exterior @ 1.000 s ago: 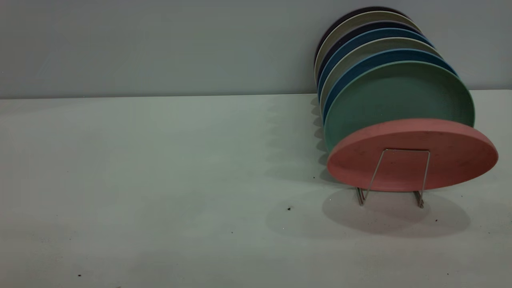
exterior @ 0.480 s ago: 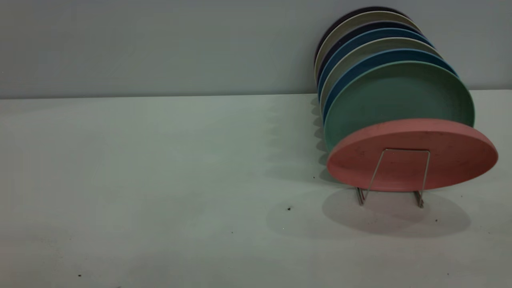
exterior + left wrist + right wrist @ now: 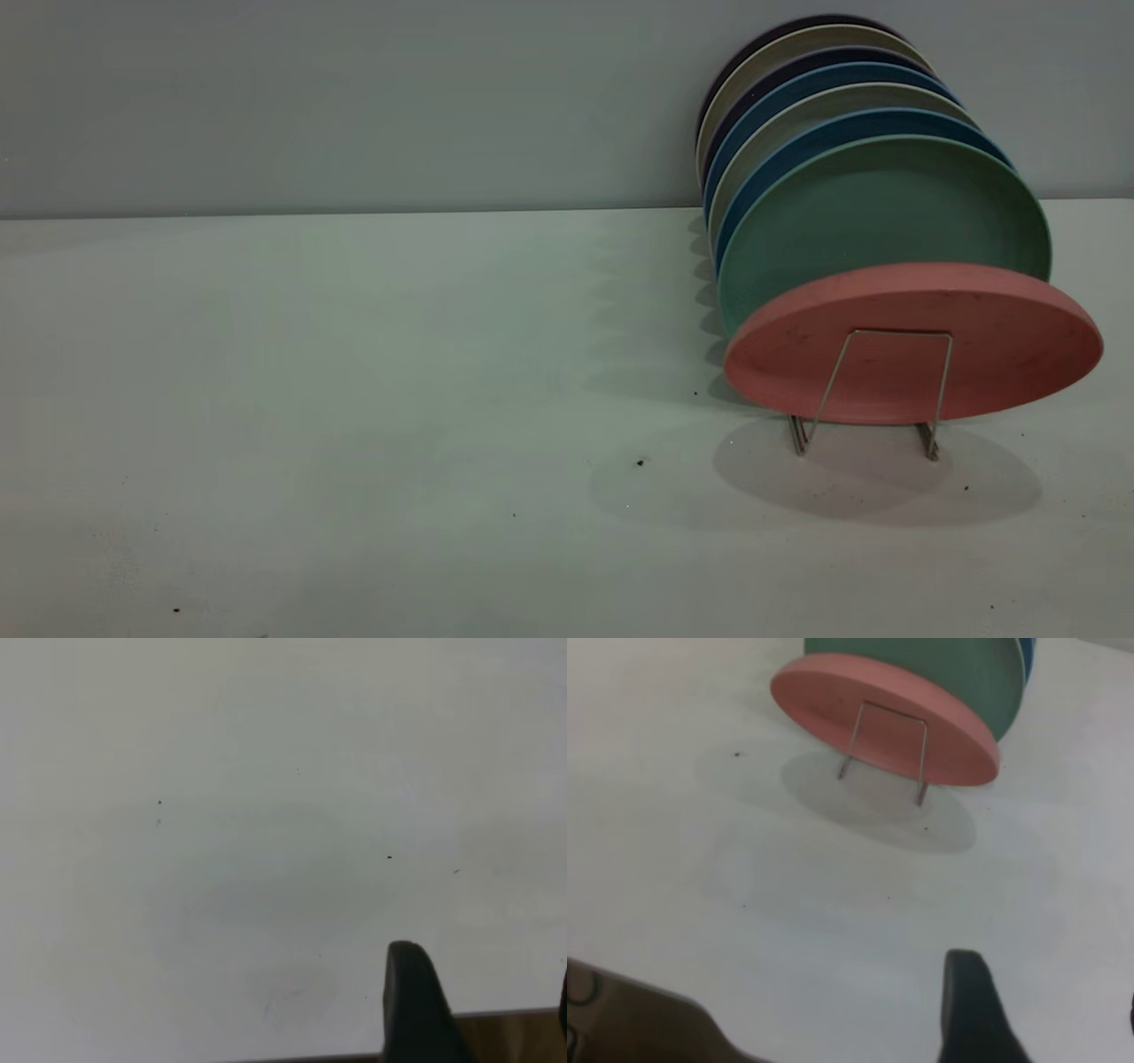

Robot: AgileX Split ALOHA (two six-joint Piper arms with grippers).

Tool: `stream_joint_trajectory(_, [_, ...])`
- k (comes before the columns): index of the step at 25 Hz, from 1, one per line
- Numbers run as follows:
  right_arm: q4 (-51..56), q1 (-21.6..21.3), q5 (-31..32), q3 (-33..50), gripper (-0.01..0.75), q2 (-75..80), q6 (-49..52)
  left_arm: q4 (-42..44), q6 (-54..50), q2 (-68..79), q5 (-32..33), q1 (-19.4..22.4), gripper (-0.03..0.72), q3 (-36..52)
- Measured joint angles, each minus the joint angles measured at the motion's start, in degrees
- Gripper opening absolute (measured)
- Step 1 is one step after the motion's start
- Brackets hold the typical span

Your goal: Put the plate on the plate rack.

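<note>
The salmon-pink plate (image 3: 1019, 341) sits at the front end of the plate rack (image 3: 895, 333), at the right of the table. It is tilted far over and rests against the front wire loop, just ahead of the teal-green plate (image 3: 877, 213). The right wrist view shows the plate (image 3: 824, 700) and the rack's loop (image 3: 923, 762) from a distance. My right gripper (image 3: 1050, 1014) is open and empty over bare table, well short of the rack. My left gripper (image 3: 487, 1005) is open and empty near the table's edge. Neither arm shows in the exterior view.
Behind the teal-green plate stand several upright plates, blue (image 3: 850, 120), beige and dark, filling the rack back to the wall. Small dark specks (image 3: 640, 462) lie on the white table (image 3: 354, 399). The table's wooden-edged border (image 3: 505, 1036) shows in the left wrist view.
</note>
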Motion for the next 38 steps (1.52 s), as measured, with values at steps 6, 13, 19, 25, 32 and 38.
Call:
stream_joint_trajectory(6, [0.00,0.00,0.00,0.00,0.437,0.00,0.00,0.00,0.00,0.00,0.00,0.00,0.423,0.00])
stream_joint_trajectory(13, [-0.65,0.00,0.00,0.00,0.437,0.00,0.18,0.00,0.00,0.00,0.00,0.00,0.423,0.00])
stream_joint_trajectory(19, [-4.04,0.00,-0.18,0.00,0.433,0.00,5.07,0.00,0.00,0.00,0.00,0.00,0.424,0.00])
stream_joint_trajectory(25, [-8.37,0.00,-0.23,0.05,0.414,-0.04,11.17,0.00,0.00,0.00,0.00,0.00,0.424,0.00])
stream_joint_trajectory(32, [-8.75,0.00,-0.24,0.05,0.413,-0.10,11.78,0.00,0.00,0.00,0.00,0.00,0.424,0.00])
stream_joint_trajectory(38, [-8.80,0.00,-0.29,0.05,0.412,-0.10,11.84,0.00,0.05,0.00,0.00,0.00,0.424,0.00])
